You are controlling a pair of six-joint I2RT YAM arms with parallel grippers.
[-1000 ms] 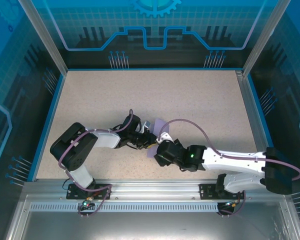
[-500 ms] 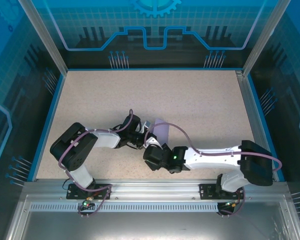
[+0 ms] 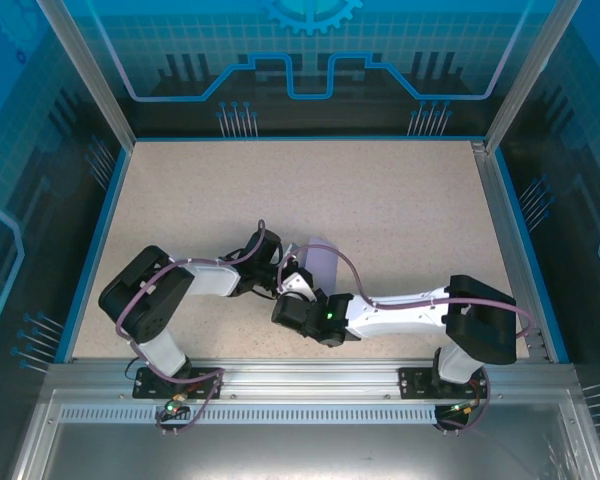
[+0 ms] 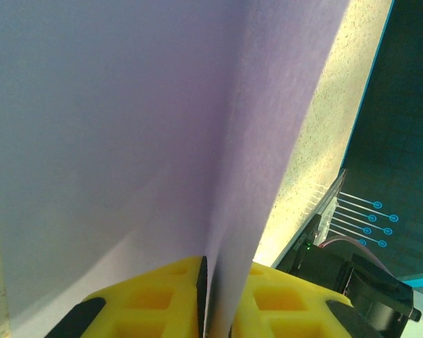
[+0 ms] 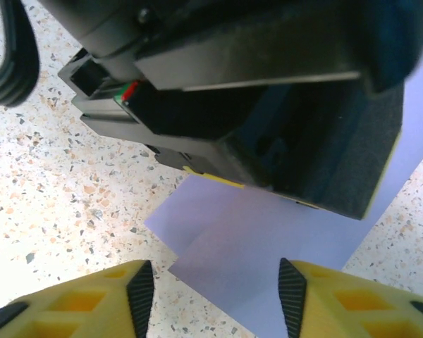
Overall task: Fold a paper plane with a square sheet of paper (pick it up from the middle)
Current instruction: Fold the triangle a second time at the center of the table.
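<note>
At desk [image 3: 380, 200] centre, left pincer [image 4: 206, 285] clamps the doubled square sheet of paper [image 4: 127, 127]; right pincer [image 5: 215, 285] open over it. Judged light, floppy: hold near fold.

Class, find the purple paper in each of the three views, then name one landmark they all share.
Top view: paper near the centre of the table.
Left wrist: paper across most of the picture.
Right wrist: paper at lower middle and right.
Shared landmark: the speckled table.
</note>
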